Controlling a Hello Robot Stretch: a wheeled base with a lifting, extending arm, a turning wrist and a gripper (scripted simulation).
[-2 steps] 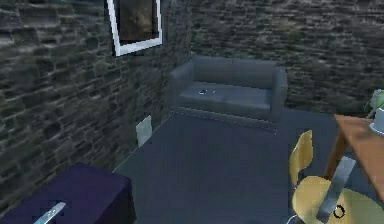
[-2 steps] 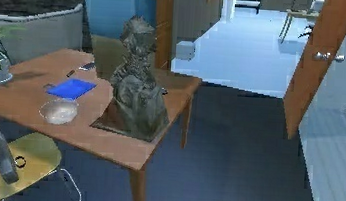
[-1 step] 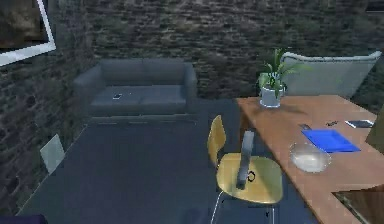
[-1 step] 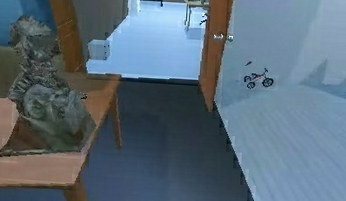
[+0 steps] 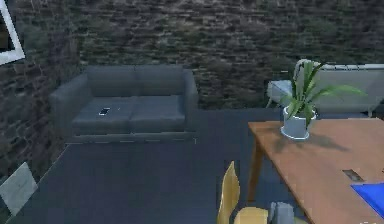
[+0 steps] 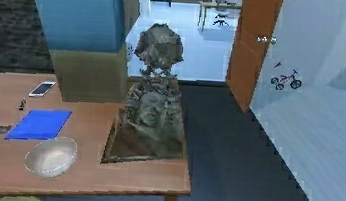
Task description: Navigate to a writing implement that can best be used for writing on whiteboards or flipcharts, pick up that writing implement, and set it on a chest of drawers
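On the wooden table in the arm side view, a small dark thin thing lies near the left edge; I cannot tell what it is. Beside it lie a white phone, a blue folder and a small dark square. A glass bowl stands near the table's front. In the forward view the same kind of wooden table carries a blue flat thing at the right edge.
A grey sofa stands against the dark brick wall, with a small object on its seat. A potted plant and a yellow chair are at the table. A stone bust, a blue-green panel and an orange door stand nearby.
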